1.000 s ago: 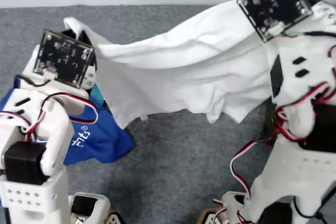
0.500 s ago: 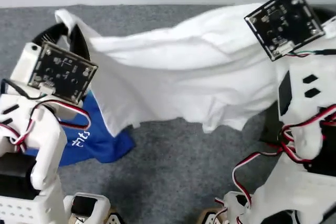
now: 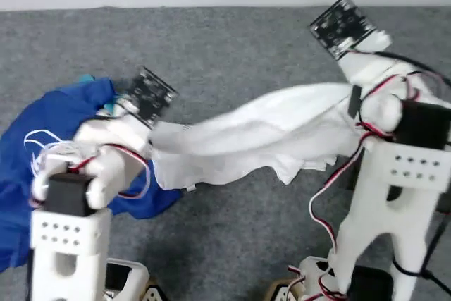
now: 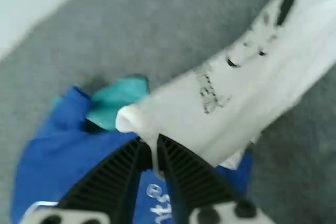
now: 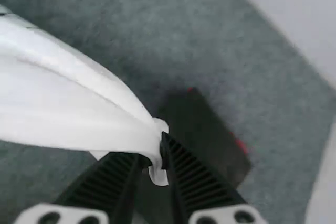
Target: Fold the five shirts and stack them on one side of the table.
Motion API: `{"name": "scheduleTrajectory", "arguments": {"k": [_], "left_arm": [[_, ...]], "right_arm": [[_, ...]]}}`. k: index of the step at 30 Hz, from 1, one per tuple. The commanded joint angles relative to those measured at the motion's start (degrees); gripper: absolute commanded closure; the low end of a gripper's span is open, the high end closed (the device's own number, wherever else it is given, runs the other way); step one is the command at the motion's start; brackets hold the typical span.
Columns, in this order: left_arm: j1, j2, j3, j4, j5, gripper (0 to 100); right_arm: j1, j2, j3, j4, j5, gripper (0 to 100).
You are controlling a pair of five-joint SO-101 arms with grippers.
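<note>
white shirt (image 4: pixel 220 93) print: blurred, just ahead of the left gripper (image 4: pixel 151 142).
blue shirt (image 4: pixel 52 145): partly beneath the left gripper and white shirt.
teal cloth (image 4: pixel 113 98): mostly covered.
dark block (image 5: pixel 210 129): partly behind the right gripper (image 5: pixel 157 153).

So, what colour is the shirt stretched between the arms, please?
White shirt, clearest in the high view.

Shells: the left arm (image 3: pixel 70 244) and right arm (image 3: pixel 380 209) are white plastic with rounded joints.
Motors: black blocks (image 3: pixel 67 195) sit in the white housings.
Boards: a black square circuit board (image 3: pixel 144 94) is at each wrist, dotted with small parts.
Cables: thin red, black and white wires (image 3: pixel 318 211) loop along both arms.
Holes: rows of small round holes (image 3: pixel 416 162) mark the flat housings.
Jaws: black, ribbed on the inner faces, on white mounts with dark screws.
</note>
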Motion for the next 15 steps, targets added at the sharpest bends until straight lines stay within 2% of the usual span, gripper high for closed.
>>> {"name": "scheduleTrajectory", "arguments": {"k": [1,3,5,8,15], "left_arm": [[4.9,-0.8,5.1,2.1,-0.4,98],[7.9,-0.8,7.0,4.0,-0.4,97],[9.5,-0.9,7.1,6.4,-0.2,89],[8.4,-1.0,2.9,9.2,5.1,82],[7.4,-0.7,-8.1,16.9,2.8,81]], "right_arm": [[-1.8,-0.7,3.6,-0.1,0.2,98.8],[-1.8,-0.7,5.3,-0.1,0.2,98.8],[-1.6,-0.7,6.2,-0.1,0.2,98.8],[-0.9,-0.7,7.0,-0.1,0.2,98.8],[-0.4,-0.7,7.1,-0.1,0.2,98.8]]}}
